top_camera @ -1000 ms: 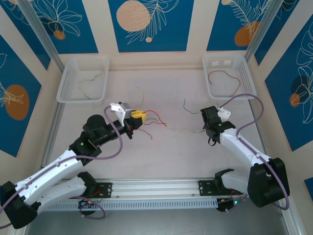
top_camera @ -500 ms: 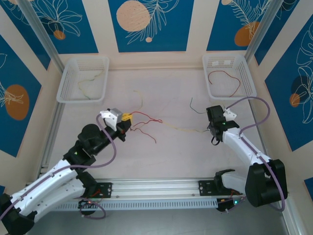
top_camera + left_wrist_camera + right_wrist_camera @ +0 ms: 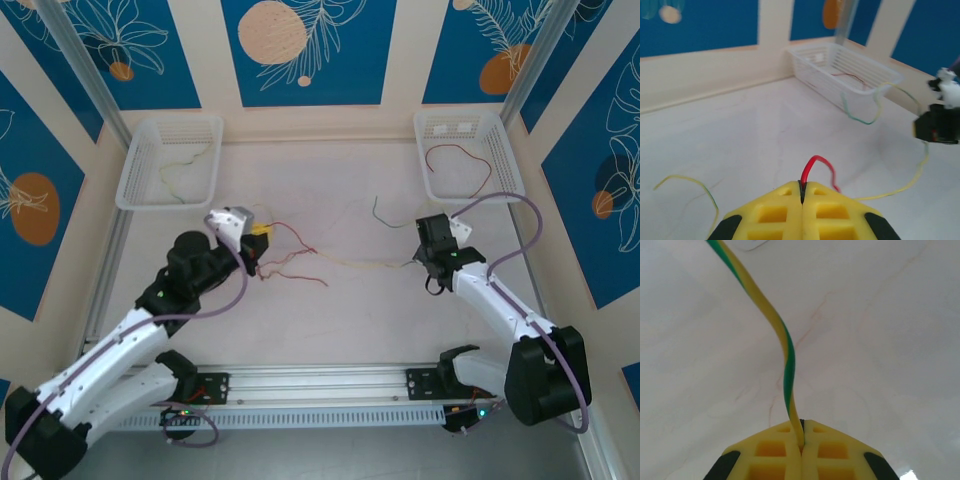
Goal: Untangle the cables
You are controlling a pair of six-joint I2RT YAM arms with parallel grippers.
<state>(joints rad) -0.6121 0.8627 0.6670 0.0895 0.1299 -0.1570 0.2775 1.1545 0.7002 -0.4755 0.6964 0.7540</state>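
Left tool [image 3: 802,192] up close: yellow pads pressed together, pinching a red wire [image 3: 816,162] that loops up right at the tips. Right tool [image 3: 801,432] is clamped too, nipping a yellow-green wire [image 3: 786,365] that runs off toward 12. From above, the left tool sits at 9 o'clock on the surface [image 3: 330,320], the right at 3. The cables [image 3: 296,275] sprawl between them, red strands bunched near the left tool, a pale yellow run reaching right. My read: they're teasing the tangle apart, so draw outward slowly, stay low, and watch where red crosses yellow for a snag; strands this thin could slip the pads. Further out, a basket [image 3: 135,165] at 11 holds a yellowish strand [image 3: 188,160], a second basket [image 3: 505,150] at 1 a red strand [image 3: 462,148]. Beyond, cream walls with blue panels.
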